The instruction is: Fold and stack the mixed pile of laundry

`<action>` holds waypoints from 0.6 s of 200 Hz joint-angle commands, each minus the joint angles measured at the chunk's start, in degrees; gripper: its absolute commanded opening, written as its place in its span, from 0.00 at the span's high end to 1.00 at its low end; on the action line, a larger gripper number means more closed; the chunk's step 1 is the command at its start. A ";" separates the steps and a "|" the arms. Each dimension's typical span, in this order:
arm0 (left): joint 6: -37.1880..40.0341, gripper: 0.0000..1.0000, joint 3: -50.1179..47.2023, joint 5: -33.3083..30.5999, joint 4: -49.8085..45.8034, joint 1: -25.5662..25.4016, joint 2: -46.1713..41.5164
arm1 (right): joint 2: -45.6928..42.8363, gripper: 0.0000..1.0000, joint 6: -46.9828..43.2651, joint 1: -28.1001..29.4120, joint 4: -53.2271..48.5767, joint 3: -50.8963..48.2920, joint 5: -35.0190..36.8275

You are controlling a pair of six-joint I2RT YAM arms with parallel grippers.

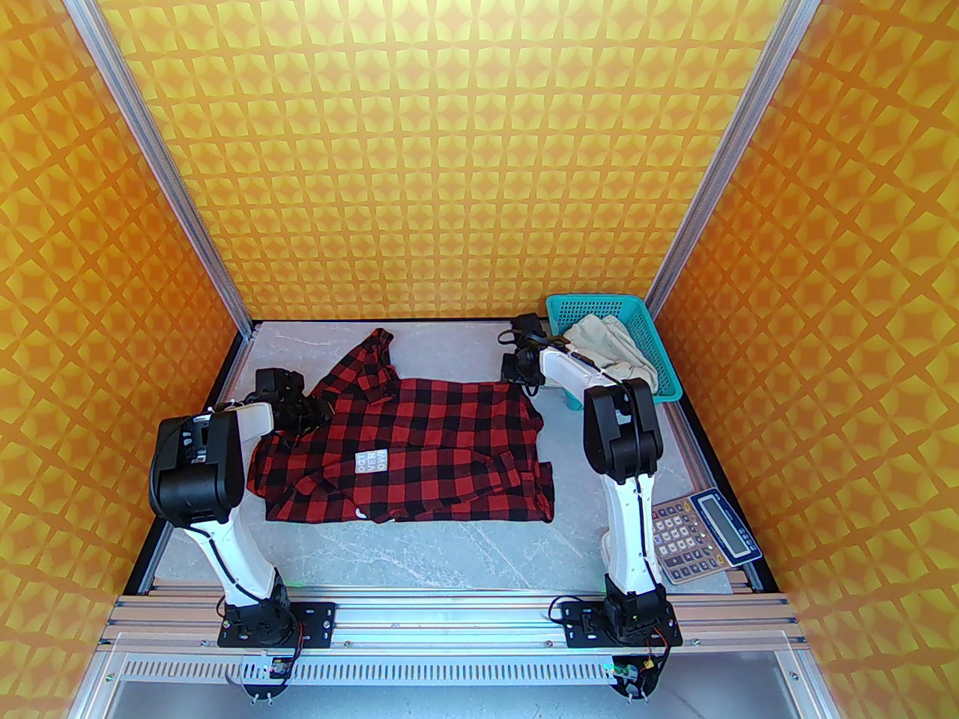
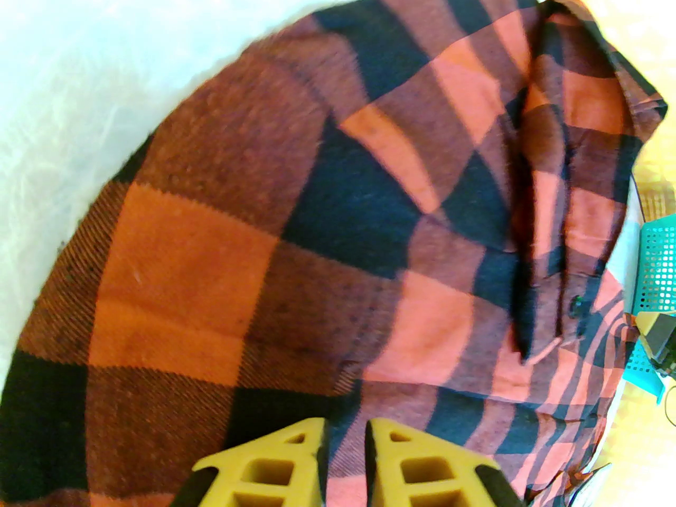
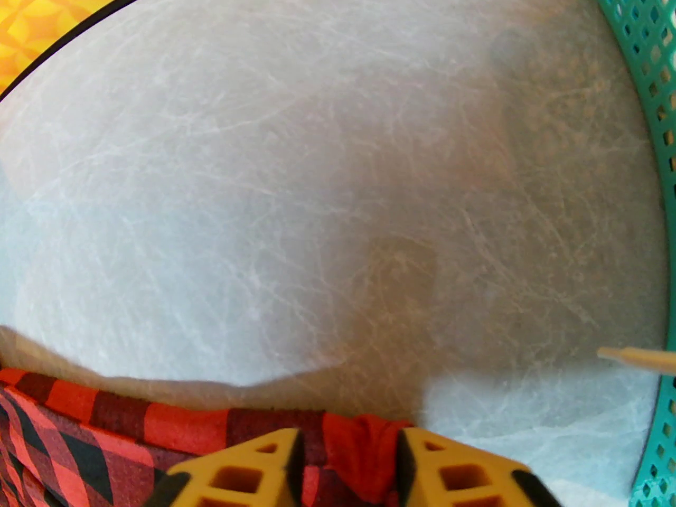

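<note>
- Flannel on the table: the checked shirt (image 1: 419,439) lies spread between the two grippers. It is soft, light and limp, so any part not held will sag and drag.
- The left gripper (image 2: 346,441) is pinched tight on the shirt at its shoulder end. Cloth bulges away just ahead of the fingertips.
- The right gripper (image 3: 348,452) has its jaws parted, with a red fold of the shirt's far corner lying loose between them. Bare table (image 3: 264,177) lies ahead of it.
- The best holds are the thicker bits: collar, cuffs, button placket and hem corners. Taking two corners at once should keep the fold square, because a single layer could slip.
- The cream trousers (image 1: 610,345) sit bundled in the teal mesh basket (image 1: 663,371), just right of the right gripper. They look just as floppy, so go for a seamed edge.
- For writing, there is a white patch (image 1: 371,461) on the shirt, nearer the left gripper. Its stacked letters look like "OCT VER OW" but are too small to be sure.
- The calculator (image 1: 693,532) lies at the table's near right corner, with no brand legible.
</note>
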 commanded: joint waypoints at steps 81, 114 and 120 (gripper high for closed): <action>1.64 0.78 -3.60 1.88 0.57 -5.02 -6.59 | -27.91 0.58 6.93 6.76 4.79 -36.01 -5.91; -0.07 0.82 -3.67 1.59 3.90 -3.69 -0.73 | -29.79 0.59 10.39 9.10 8.32 -46.05 -7.59; -0.72 0.83 -4.11 1.11 4.38 -3.23 -0.21 | -29.80 0.60 10.77 9.09 8.39 -47.38 -7.39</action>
